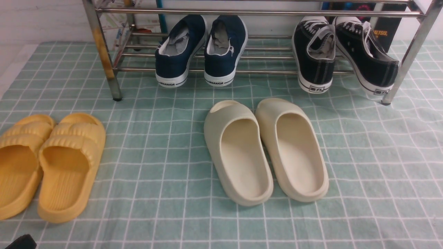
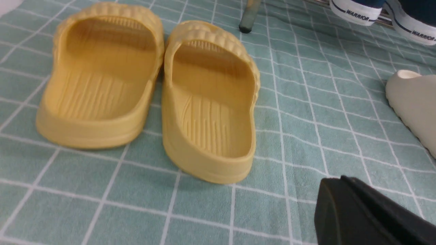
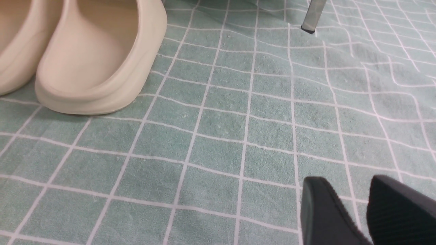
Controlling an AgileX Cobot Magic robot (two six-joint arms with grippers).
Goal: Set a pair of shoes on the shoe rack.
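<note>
Both navy blue canvas slip-ons with white rubber soles (image 1: 200,52) already sit side by side on the lower bars of the shiny chrome tube shoe rack (image 1: 104,55), heels hanging just over the front bar. Judged from that, nothing is left but keeping clear. Left gripper (image 2: 368,211) is closed and empty; right gripper (image 3: 354,207) stands slightly parted, holding nothing.

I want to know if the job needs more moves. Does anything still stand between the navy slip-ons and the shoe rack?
Nothing does: the navy slip-ons already rest on the shoe rack, heels outward, beside the black sneakers.
</note>
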